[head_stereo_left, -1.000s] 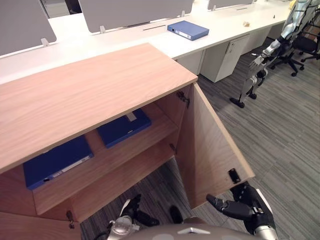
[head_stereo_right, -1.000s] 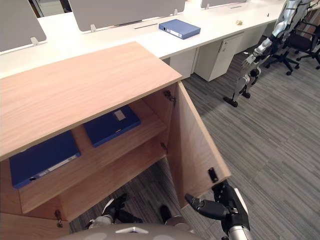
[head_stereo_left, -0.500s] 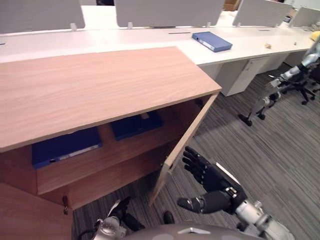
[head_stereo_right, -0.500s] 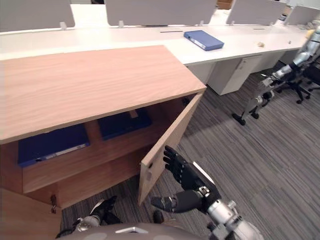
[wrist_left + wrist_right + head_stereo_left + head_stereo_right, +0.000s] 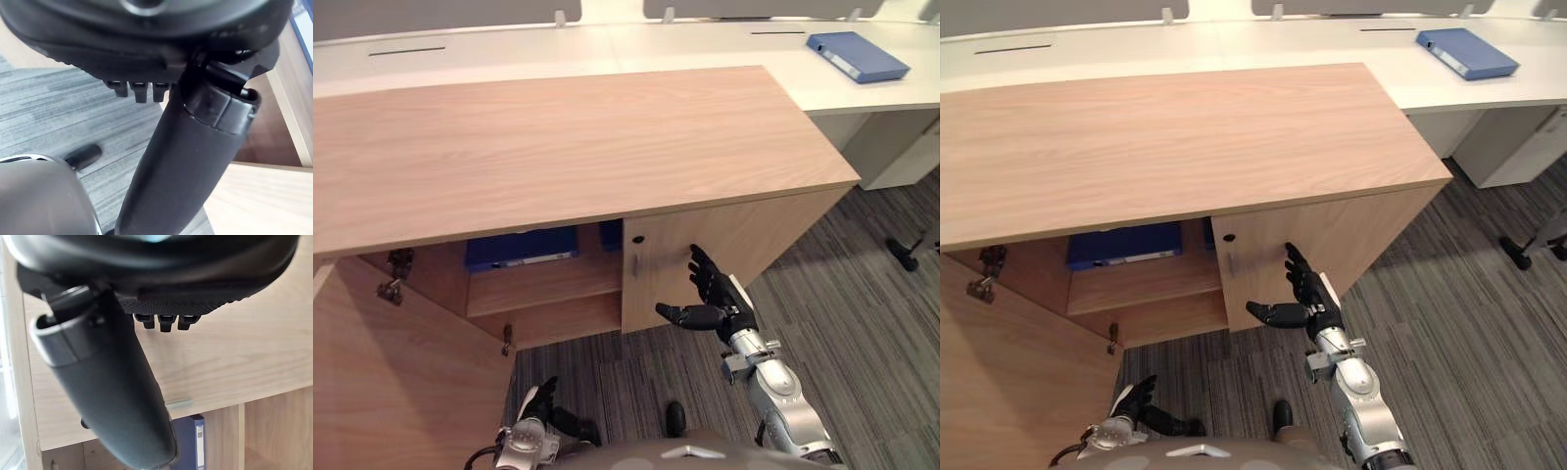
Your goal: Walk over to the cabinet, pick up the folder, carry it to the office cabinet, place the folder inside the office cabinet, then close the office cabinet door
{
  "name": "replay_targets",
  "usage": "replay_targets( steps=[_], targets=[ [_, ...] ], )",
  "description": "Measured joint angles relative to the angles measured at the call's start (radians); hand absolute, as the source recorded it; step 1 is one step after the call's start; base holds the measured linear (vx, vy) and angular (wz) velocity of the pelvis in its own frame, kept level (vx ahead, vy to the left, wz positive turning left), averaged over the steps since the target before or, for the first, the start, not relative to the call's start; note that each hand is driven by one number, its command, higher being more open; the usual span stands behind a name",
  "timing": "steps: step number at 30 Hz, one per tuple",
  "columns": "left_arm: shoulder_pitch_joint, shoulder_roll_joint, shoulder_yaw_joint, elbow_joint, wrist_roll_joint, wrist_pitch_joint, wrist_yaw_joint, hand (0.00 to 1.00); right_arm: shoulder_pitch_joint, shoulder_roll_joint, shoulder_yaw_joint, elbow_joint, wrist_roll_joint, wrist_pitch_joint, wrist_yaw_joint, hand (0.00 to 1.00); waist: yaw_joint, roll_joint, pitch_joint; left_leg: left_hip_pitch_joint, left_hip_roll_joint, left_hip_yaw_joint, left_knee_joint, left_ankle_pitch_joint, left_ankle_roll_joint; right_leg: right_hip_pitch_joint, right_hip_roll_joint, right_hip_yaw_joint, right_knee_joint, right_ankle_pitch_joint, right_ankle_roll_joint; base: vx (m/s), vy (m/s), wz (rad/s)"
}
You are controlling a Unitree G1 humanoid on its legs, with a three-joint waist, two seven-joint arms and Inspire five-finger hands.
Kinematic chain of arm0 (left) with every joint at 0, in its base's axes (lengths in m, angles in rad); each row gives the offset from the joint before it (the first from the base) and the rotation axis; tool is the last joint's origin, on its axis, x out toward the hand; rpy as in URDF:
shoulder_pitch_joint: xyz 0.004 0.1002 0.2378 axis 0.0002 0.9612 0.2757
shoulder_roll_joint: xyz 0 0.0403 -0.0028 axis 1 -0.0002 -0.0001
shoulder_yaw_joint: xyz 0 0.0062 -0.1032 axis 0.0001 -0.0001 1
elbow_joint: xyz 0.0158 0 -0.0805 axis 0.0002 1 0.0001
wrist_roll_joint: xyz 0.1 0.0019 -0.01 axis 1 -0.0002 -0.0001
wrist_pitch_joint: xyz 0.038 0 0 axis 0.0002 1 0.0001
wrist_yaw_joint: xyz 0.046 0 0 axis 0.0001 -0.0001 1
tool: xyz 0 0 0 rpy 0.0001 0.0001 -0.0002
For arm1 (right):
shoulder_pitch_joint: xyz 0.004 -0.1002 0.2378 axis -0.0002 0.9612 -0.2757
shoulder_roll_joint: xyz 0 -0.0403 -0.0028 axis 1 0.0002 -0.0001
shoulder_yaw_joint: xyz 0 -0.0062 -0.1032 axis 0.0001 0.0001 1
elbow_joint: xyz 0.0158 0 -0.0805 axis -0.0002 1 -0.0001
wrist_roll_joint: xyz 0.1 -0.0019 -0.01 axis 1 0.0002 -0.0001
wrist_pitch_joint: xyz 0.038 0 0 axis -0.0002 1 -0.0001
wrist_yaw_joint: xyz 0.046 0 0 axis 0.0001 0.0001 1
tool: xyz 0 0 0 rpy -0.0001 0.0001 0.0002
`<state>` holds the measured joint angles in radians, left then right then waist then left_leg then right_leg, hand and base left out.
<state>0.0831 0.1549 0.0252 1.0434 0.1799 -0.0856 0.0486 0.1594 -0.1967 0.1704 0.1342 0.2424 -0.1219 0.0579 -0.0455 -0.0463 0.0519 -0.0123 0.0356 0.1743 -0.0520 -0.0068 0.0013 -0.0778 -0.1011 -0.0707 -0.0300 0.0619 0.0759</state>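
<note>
Since 0.5 s ago the right door [image 5: 744, 245] has been swinging from half open to nearly flush with the office cabinet [image 5: 558, 147], and your view has been panning along with it. Your right hand [image 5: 715, 304] is released, its fingers [image 5: 697, 264] straight and seemingly touching the door's face, though contact is hard to confirm. 2 blue folders [image 5: 521, 248] are lying flat on the shelf inside. The left door [image 5: 401, 372] is standing open at near left. Your left hand [image 5: 543, 406] is hanging low, open and empty. I am judging each door to be a rigid panel, light on its hinges. You are best pushing flat-handed near the free edge by the small handle [image 5: 635, 264], with no grasp needed.
</note>
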Motion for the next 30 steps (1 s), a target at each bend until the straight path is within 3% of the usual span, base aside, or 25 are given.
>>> replay_targets(
  steps=[5,12,23,30],
  targets=[
    [0.009,-0.005,0.002,-0.024,-0.016,0.0,0.01,1.0,-0.013,0.013,-0.062,0.06,-0.046,-0.006,-0.07,1.0,0.011,0.006,0.009,0.004,-0.001,-0.029,-0.017,0.016,-0.002,0.013,-0.002,-0.027,-0.004,-0.004,0.001,-0.02,-0.014,0.16],
    [0.017,-0.017,0.018,-0.041,-0.053,0.0,0.01,1.0,-0.029,0.054,-0.071,0.131,-0.096,-0.005,-0.076,1.0,0.017,0.017,0.019,0.004,0.0,-0.047,-0.035,0.034,-0.004,0.013,0.0,-0.042,-0.003,-0.008,0.002,-0.01,-0.012,0.09],
    [0.022,-0.048,0.039,-0.058,-0.072,0.001,0.019,1.0,-0.021,0.117,-0.117,0.468,-0.282,0.033,-0.086,1.0,0.032,0.027,0.026,0.04,0.003,-0.008,-0.035,0.023,-0.01,0.028,0.006,-0.002,0.0,-0.009,0.004,0.0,0.001,-0.09],
    [0.02,-0.064,0.04,-0.058,-0.097,0.007,0.034,1.0,-0.011,0.111,-0.17,0.589,-0.282,0.045,-0.128,1.0,0.032,0.026,0.037,0.049,0.003,0.013,-0.014,0.007,-0.011,0.015,0.006,0.023,0.042,-0.024,0.002,-0.03,0.003,-0.13]
  ],
)
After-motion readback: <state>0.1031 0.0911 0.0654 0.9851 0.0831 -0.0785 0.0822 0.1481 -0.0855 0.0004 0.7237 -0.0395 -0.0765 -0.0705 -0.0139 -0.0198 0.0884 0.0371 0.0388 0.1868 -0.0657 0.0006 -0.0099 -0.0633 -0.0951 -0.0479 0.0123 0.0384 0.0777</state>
